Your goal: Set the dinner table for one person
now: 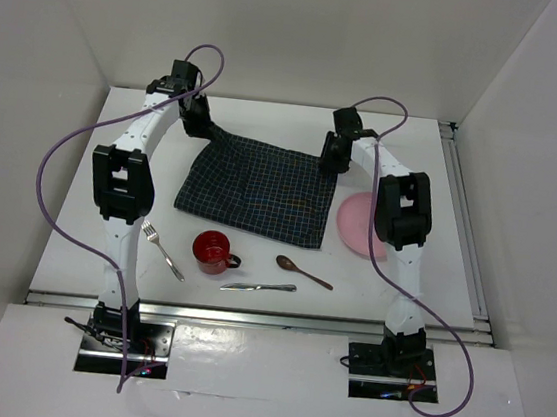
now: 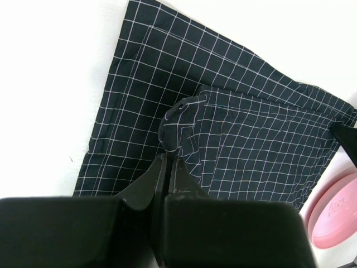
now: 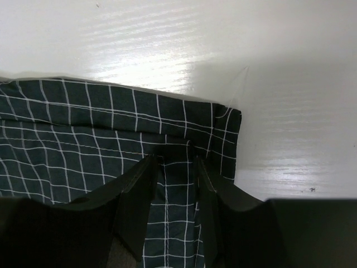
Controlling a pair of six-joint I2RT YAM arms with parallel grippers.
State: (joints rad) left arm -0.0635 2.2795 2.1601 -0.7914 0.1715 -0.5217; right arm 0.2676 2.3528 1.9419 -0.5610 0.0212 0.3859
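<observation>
**A:** From above, where do we find the grippers?

**B:** We see both at the far edge of the dark checked cloth. The left gripper is at the cloth's left corner and the right gripper at its right corner, with the cloth spread between them. The white surface lies under both grippers and carries everything.

**A:** And the rest?

**B:** A pink plate lies just beside the right gripper, on its outer side and closer to the arm bases. The right arm partly covers it. Well to the near side of both grippers we see a fork, a red cup, a knife and a wooden spoon. They lie apart from one another, though the cup sits close to the cloth's near edge.

**A:** What do we get from the left wrist?

**B:** The left gripper is clamped on the cloth. Its jaws are pressed together, and a bunched corner sticks out just past the tips. Beyond that the cloth runs on, with one layer lying over another. The plate's rim shows off to the right.

**A:** And the right wrist?

**B:** There the fingers stand apart. A strip of flat cloth lies between them, close to its corner. We cannot tell whether they touch it. Bare surface lies ahead of the gripper and to its right.
</observation>
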